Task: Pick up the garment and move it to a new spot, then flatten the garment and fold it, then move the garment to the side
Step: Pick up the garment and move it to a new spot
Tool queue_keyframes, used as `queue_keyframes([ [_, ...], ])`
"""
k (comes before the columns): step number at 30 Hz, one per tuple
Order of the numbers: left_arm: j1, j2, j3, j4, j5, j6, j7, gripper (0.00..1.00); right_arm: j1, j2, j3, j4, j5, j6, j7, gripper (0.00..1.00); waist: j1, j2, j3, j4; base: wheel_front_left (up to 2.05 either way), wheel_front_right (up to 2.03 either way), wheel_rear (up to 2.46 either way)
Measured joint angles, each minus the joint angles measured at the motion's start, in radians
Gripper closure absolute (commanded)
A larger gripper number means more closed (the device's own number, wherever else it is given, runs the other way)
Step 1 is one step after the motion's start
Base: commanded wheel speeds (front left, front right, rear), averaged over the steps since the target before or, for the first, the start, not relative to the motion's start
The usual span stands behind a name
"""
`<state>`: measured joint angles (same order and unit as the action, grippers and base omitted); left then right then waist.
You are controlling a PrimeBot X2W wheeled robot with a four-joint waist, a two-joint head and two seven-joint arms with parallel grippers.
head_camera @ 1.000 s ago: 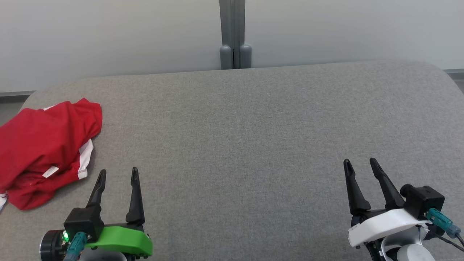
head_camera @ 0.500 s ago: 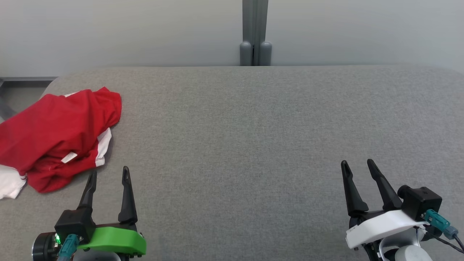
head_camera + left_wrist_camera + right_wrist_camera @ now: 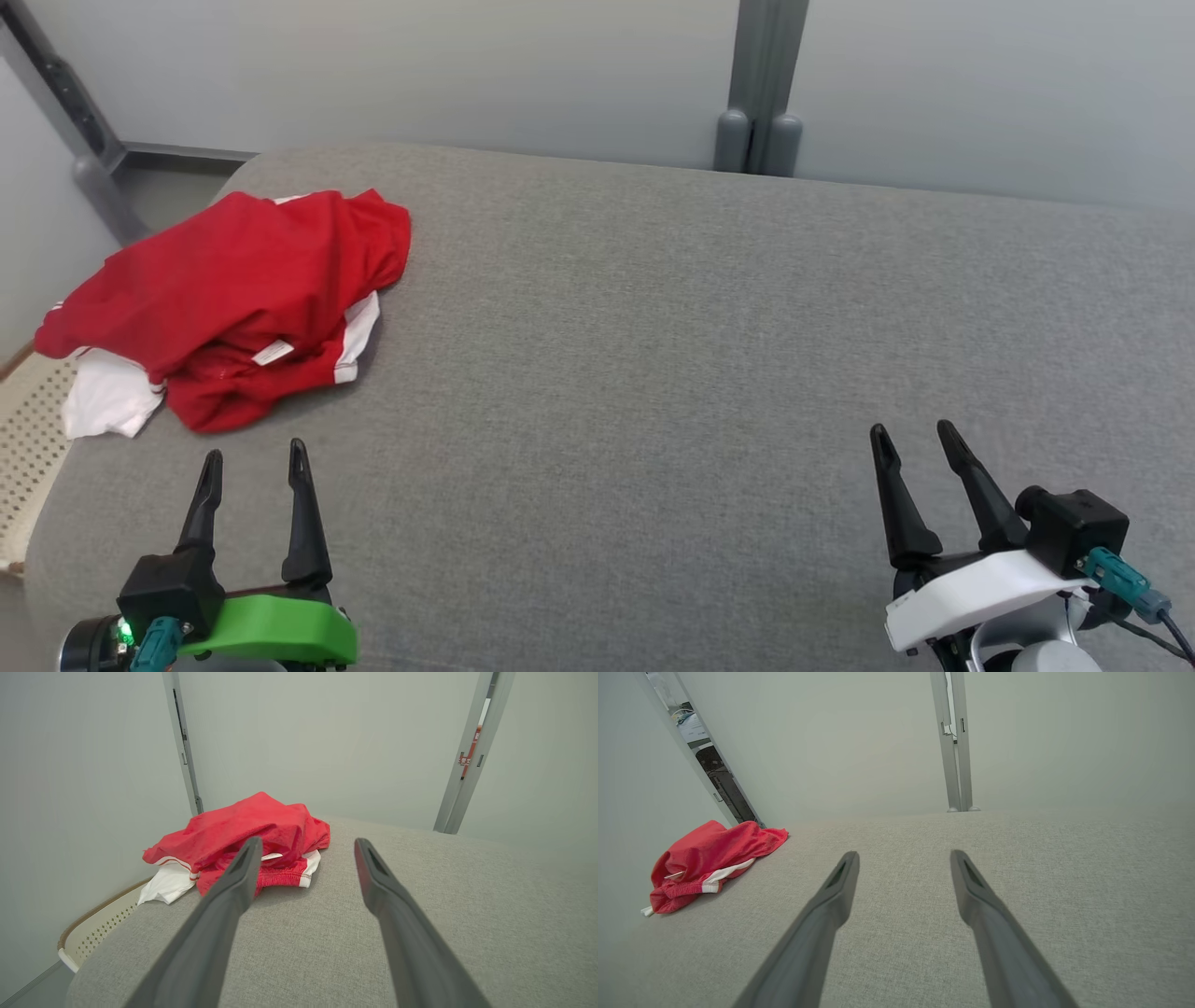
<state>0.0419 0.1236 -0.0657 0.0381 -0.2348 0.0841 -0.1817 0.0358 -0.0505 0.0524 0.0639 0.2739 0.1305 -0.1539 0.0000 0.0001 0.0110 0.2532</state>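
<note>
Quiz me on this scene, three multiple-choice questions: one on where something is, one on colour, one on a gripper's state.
1. Where on the grey table does the garment lie?
A. by the far left corner
B. in the middle
C. at the near right edge

2. What colours is the garment?
A. blue with yellow
B. red with white trim
C. plain black

3. How is the left gripper?
A. shut on the garment
B. shut on nothing
C. open, holding nothing

Answers:
1 A: the head view shows it crumpled by the table's far left corner.
2 B: red cloth with white bands shows in all three views.
3 C: its jaws stand apart, just short of the cloth.
</note>
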Motion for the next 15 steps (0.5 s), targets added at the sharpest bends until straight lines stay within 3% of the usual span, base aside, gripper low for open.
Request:
queue_keyframes([
  [15,0.015,0.013,0.009,-0.004,-0.011,0.019,-0.004,0.0,0.001,0.001,0.005,-0.001,0.0,0.0,0.0,0.0,0.0,0.0,0.009,0.161,0.0,0.0,0.0],
])
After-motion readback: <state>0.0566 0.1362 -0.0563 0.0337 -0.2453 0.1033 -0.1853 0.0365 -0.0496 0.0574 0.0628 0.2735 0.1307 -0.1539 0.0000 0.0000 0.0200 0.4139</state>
